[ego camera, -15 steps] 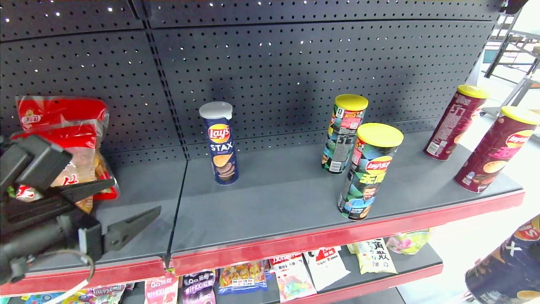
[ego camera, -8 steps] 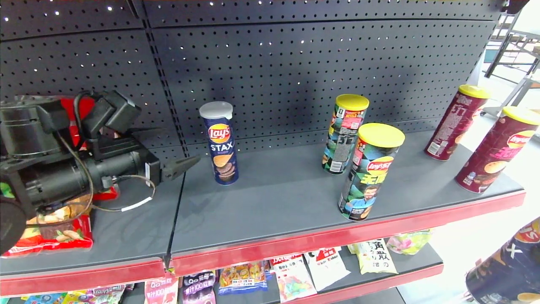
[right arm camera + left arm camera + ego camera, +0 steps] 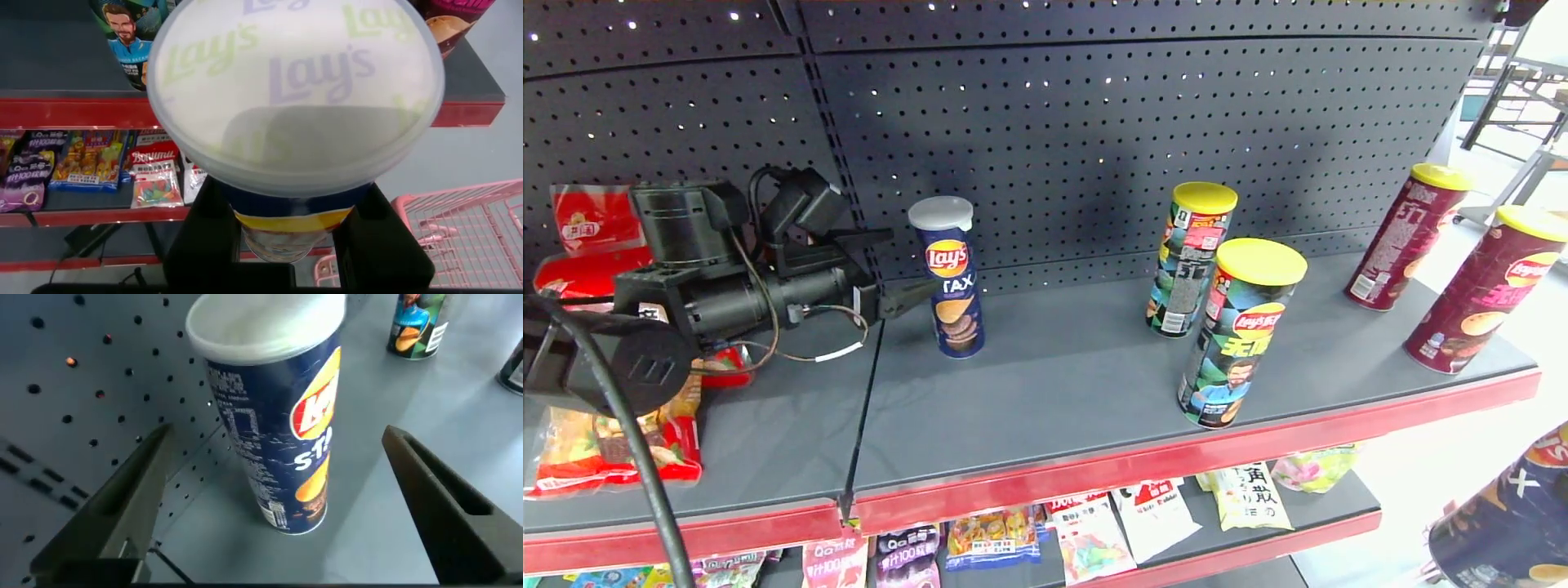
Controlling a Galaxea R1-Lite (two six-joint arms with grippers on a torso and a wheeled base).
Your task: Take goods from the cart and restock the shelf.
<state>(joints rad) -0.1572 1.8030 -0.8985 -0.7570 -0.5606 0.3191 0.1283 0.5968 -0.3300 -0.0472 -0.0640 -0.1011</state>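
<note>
A blue chip can with a grey-white lid stands upright on the grey shelf, near the pegboard. My left gripper reaches in from the left at can height, open. In the left wrist view the can stands between the tips of its spread fingers, and I see no contact. My right gripper is shut on a second blue chip can, held low in front of the shelf's right end; its white lid faces the wrist camera.
Two green-black cans and two maroon cans, all yellow-lidded, stand further right on the shelf. Red snack bags lie at the shelf's left end behind my left arm. Snack packets line the lower shelf. A pink cart stands below.
My left gripper has moved level from the shelf's left front, right and back, up to the standing blue can. A red snack bag now shows lying flat at the left front.
</note>
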